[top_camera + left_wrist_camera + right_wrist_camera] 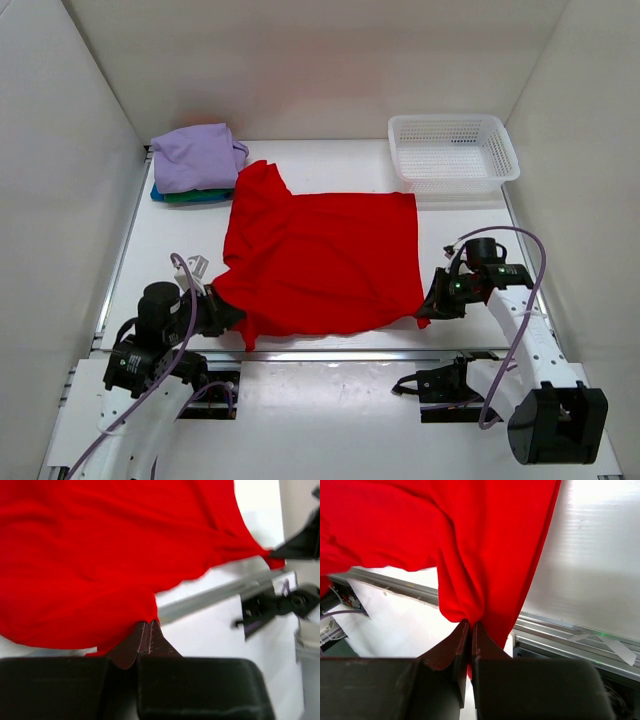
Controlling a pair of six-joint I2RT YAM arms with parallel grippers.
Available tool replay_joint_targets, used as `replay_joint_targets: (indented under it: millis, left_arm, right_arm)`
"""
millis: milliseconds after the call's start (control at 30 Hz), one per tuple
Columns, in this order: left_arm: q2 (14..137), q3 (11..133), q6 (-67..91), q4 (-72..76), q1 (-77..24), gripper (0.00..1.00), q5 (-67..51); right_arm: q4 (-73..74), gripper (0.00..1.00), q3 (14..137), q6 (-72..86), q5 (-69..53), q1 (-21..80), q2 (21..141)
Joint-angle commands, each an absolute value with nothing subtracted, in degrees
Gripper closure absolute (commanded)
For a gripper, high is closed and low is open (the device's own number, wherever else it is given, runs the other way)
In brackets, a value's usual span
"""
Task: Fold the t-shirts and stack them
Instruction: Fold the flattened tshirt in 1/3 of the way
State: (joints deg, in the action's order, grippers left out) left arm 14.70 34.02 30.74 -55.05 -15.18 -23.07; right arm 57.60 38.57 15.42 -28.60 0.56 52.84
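A bright red t-shirt (pixel 320 260) lies spread over the middle of the table, one sleeve pointing to the far left. My left gripper (pixel 226 312) is shut on its near left corner; the left wrist view shows the jaws (pixel 148 624) pinching red cloth (pixel 90 555). My right gripper (pixel 428 308) is shut on the near right corner, the jaws (pixel 470 624) clamped on a bunch of red cloth (pixel 470 540). A folded stack stands at the far left: a lavender shirt (pixel 198 155) on top of teal-blue and green ones (pixel 190 196).
A white mesh basket (pixel 452 150) stands at the far right. White walls close in the left, right and back. A metal rail (pixel 340 355) runs along the table's near edge, with the arm bases in front of it.
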Motion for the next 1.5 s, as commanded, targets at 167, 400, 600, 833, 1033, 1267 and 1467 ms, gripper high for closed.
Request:
replay_joint_targets:
  millis: [167,400,600,833,1033,1267,1467]
  left_arm:
    - [25.47,40.34,28.04,-41.50,-12.49,1.00,-8.98]
    - [33.82,42.71,23.83,-34.90,-11.96,1.00,-2.11]
    - [39.28,41.84,21.01,-30.33,-10.38,1.00,-0.18]
    - [47.45,40.34,18.99,-22.69,-5.98,1.00,-2.90]
    - [56.67,43.32,15.65,-18.02,-5.71,0.99,-1.67]
    - [63.20,49.65,14.76,-18.00,-2.37,0.46,-3.08]
    - [54.78,48.44,16.34,-31.54,-6.07,0.47,-1.40]
  right_arm:
    - [52.30,1.00,46.04,10.64,-27.94,-3.95,65.29]
    - [48.70,1.00,52.20,8.61,-29.27,-3.43,75.83]
    - [45.97,1.00,56.86,7.03,-30.23,-1.85,84.09]
    - [44.21,1.00,59.67,5.80,-30.41,-1.14,90.69]
    - [42.54,0.93,61.60,4.40,-28.13,-0.35,92.46]
    - [35.60,0.58,64.95,6.94,-12.83,0.71,87.46]
    - [37.01,0.48,55.40,13.09,-15.73,0.09,79.64]
